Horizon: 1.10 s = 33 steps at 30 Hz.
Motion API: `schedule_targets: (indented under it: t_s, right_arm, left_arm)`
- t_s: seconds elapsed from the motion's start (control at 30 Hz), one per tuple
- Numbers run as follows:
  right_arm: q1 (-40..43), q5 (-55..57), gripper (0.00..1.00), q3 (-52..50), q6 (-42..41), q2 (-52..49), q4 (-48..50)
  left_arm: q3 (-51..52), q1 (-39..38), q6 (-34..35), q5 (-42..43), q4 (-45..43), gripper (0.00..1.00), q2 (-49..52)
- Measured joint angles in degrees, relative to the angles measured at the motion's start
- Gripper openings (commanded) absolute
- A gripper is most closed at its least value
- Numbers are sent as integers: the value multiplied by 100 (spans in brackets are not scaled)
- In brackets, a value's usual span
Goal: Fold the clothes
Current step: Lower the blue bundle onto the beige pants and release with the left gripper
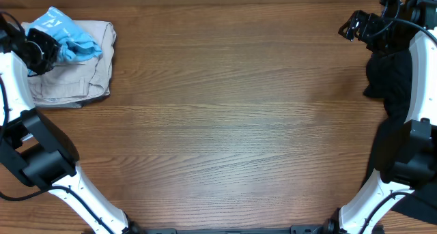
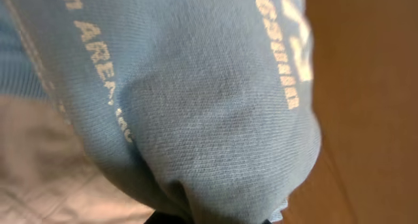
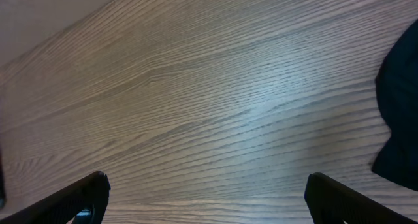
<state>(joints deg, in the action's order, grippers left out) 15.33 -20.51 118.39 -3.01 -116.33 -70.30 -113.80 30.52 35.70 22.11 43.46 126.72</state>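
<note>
The light blue T-shirt (image 1: 68,37) lies bunched on a folded beige garment (image 1: 76,77) at the far left corner of the desk (image 1: 239,125). The left gripper (image 1: 49,50) seems to have its jaws clenched on the shirt's cloth, though fabric fills the wrist view. The right gripper (image 1: 348,27) hangs with jaws released over bare wood, near a black garment (image 1: 390,77).

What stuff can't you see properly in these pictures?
Left gripper: in the left wrist view, the blue T-shirt fills the picture and covers its fingers.
Its lettering: cut off by that view's edges, too small overhead.
Beige clothes: overhead, partly under the T-shirt.
Dark cloth: cut off by the right wrist view's edge.
</note>
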Motion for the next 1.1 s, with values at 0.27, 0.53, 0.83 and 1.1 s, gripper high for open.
schedule_targets:
  t_s: [0.27, 0.53, 0.83, 1.1]
  right_arm:
    - [0, 0, 100, 0, 0, 0, 0]
    - [0, 0, 100, 0, 2, 0, 0]
    - [2, 0, 100, 0, -2, 0, 2]
    - [2, -2, 100, 0, 0, 0, 2]
  left_arm:
    - [2, 223, -245, -348, 636, 4, -50]
    - [22, 323, -592, -835, 1279, 18, -452]
    - [291, 323, -774, -1329, 1744, 73, -457]
    - [-243, 339, -992, -1410, 2636, 64, -457]
